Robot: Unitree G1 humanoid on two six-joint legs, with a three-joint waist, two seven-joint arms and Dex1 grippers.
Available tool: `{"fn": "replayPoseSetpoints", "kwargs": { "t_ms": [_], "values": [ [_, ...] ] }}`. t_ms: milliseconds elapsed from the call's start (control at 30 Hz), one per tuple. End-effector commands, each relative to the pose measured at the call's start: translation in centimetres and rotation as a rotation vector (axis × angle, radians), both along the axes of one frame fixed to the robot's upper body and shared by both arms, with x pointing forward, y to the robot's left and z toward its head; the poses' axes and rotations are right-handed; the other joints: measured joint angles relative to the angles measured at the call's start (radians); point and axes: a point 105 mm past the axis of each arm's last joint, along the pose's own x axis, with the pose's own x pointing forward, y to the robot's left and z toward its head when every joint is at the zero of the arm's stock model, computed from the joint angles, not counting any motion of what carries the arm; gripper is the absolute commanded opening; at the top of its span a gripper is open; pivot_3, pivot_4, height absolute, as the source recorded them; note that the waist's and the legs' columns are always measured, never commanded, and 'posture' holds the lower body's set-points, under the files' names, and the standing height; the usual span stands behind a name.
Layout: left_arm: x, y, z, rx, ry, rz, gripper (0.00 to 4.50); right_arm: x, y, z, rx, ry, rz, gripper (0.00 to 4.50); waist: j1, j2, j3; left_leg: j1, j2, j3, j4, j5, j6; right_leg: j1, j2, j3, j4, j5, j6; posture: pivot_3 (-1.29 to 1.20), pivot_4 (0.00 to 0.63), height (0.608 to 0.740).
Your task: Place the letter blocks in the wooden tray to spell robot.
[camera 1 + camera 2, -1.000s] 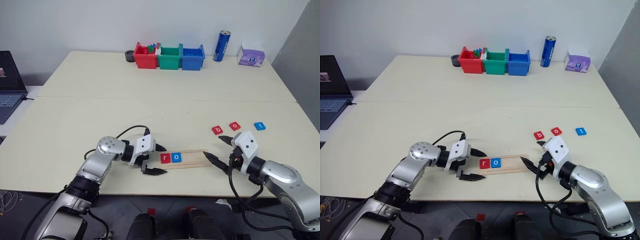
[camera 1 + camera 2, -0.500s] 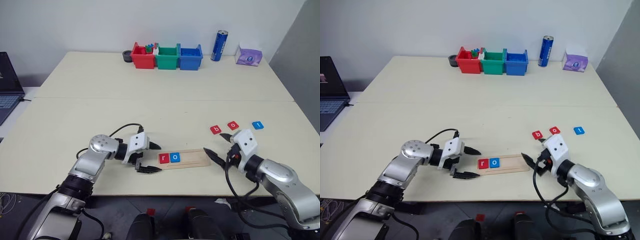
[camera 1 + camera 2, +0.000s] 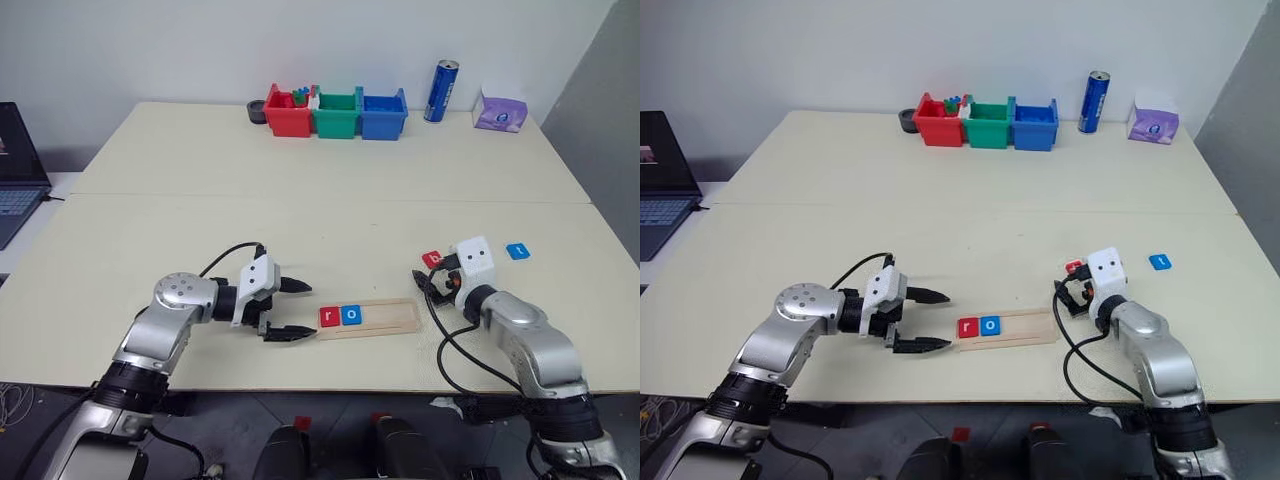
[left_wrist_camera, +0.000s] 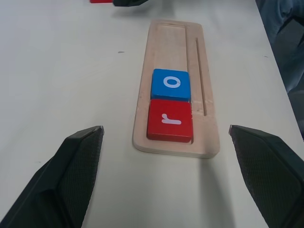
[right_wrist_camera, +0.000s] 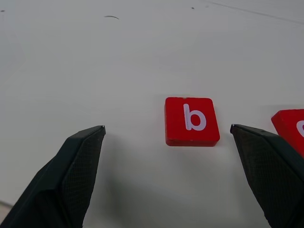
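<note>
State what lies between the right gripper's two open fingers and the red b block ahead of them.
Nothing: in the right wrist view the right gripper faces the red b block across bare table. Another red block's edge lies beside it.

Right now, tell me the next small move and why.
Probably ease the open right gripper forward and down around the red b block, then close. The wooden tray already holds r and o, so b comes next, and it lies on the table just ahead of the fingers.

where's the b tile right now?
The red b tile lies flat on the table, off the far right end of the wooden tray, ahead of the open right tool, with another red tile beside it.
</note>
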Motion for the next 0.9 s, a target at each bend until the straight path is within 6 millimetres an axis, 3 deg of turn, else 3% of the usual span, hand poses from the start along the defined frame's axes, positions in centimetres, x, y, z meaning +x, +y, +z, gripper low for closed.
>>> {"fn": "replayPoseSetpoints", "kwargs": {
  "t_ms": [33,133,233,467,567,667,900],
  "values": [
    [-0.2,0.1,0.9,-0.008,-0.058,-0.014,4.47,1.0,-0.4,0.7,0.008,-0.038,-0.041,4.5,0.0,0.0,0.0,0.0,0.0,0.0,0.0,0.0,0.0,0.0,0.0,0.0,0.0,0.0,0.0,0.0,0.15,0.74],
    [-0.4,-0.1,1.0,-0.021,-0.072,-0.018,4.47,1.4,-0.4,-0.1,0.034,-0.007,-0.068,4.5,0.0,0.0,0.0,0.0,0.0,0.0,0.0,0.0,0.0,0.0,0.0,0.0,0.0,0.0,0.0,0.0,0.15,0.74],
    [-0.6,-0.2,1.1,-0.027,-0.083,-0.024,4.5,1.6,-0.6,-0.4,0.026,0.004,-0.094,3.88,-0.001,0.0,0.0,0.0,0.0,0.0,0.0,0.0,0.0,0.0,0.0,0.0,0.0,0.0,0.0,0.0,0.15,0.74],
    [-1.0,-0.2,1.0,-0.043,-0.103,-0.038,4.5,1.1,-0.9,0.0,0.004,-0.013,-0.105,1.45,0.001,0.0,0.0,0.0,0.0,0.0,0.0,0.0,0.0,0.0,-0.001,0.0,0.0,0.0,0.0,0.0,0.15,0.74],
    [-1.2,-0.3,1.1,-0.059,-0.108,-0.052,4.5,-0.1,-1.6,0.8,-0.012,-0.043,-0.134,1.47,0.003,0.0,0.0,0.0,0.0,0.0,0.0,0.0,0.0,0.0,-0.001,0.0,0.0,0.0,0.0,0.0,0.15,0.74],
    [-1.2,-0.6,1.1,-0.07,-0.111,-0.067,4.5,-2.5,-2.5,1.1,-0.025,-0.052,-0.184,1.47,0.004,0.0,0.0,-0.002,0.0,-0.001,0.0,0.0,0.0,0.0,-0.001,0.0,0.0,0.0,0.0,0.0,0.15,0.74],
    [-1.3,-1.3,1.1,-0.072,-0.1,-0.098,4.5,-7.7,-2.3,-0.1,0.008,0.009,-0.291,1.47,0.0,0.001,0.0,-0.003,0.001,-0.002,0.0,0.0,0.0,-0.002,0.0,0.0,0.0,-0.003,0.003,0.0,0.15,0.74]
  ]
}}
